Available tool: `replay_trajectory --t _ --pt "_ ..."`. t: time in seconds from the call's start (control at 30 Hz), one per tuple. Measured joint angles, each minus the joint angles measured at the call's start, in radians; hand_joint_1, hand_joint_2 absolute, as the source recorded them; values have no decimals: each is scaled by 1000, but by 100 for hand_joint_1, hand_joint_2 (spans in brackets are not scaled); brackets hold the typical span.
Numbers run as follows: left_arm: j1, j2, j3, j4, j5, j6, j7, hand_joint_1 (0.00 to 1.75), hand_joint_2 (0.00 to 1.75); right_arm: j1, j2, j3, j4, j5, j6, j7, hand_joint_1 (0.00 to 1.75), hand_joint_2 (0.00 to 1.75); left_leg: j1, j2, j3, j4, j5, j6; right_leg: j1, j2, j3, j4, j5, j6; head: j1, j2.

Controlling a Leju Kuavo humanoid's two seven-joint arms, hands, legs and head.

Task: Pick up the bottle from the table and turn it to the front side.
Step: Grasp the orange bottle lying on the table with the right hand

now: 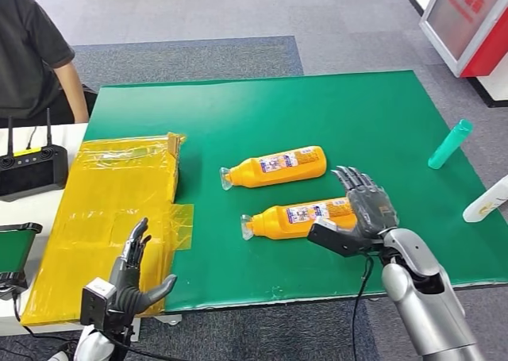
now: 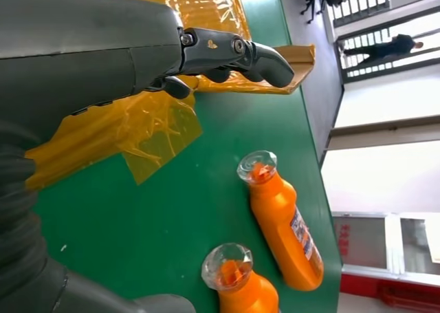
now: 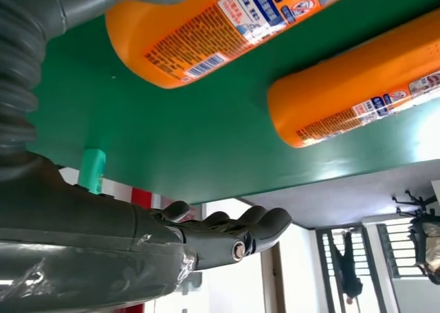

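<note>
Two orange bottles with clear caps lie on their sides on the green mat (image 1: 359, 123). The near bottle (image 1: 296, 216) (image 2: 244, 285) (image 3: 218, 31) points its cap left. The far bottle (image 1: 275, 167) (image 2: 282, 223) (image 3: 363, 79) lies parallel behind it. My right hand (image 1: 359, 214) (image 3: 223, 234) is spread at the near bottle's base end, thumb on its near side, fingers (image 1: 353, 182) reaching over its end; nothing is gripped. My left hand (image 1: 135, 278) (image 2: 228, 55) hovers with fingers apart over the near edge of the yellow sheet, holding nothing.
A yellow taped sheet (image 1: 113, 202) covers the table's left part. A teal bottle (image 1: 450, 143) and a white bottle (image 1: 486, 201) stand at the mat's right edge. A black controller (image 1: 30, 169) sits far left, with a seated person (image 1: 36, 51) behind it.
</note>
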Motion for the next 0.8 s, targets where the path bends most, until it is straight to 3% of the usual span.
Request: replay_trajectory --t 0.27,0.8 --pt "-15 4 0 22 -7 16 -9 0 175 -123 -23 81 144 -32 133 9 0 175 0 0 0 0 0 0 0 0 0 0 0 0 0 0" --pt "-32 13 0 63 -8 27 -18 0 175 -315 -50 224 422 -158 288 12 0 175 0 0 0 0 1 1 0 0 0 0 1 0 0 0"
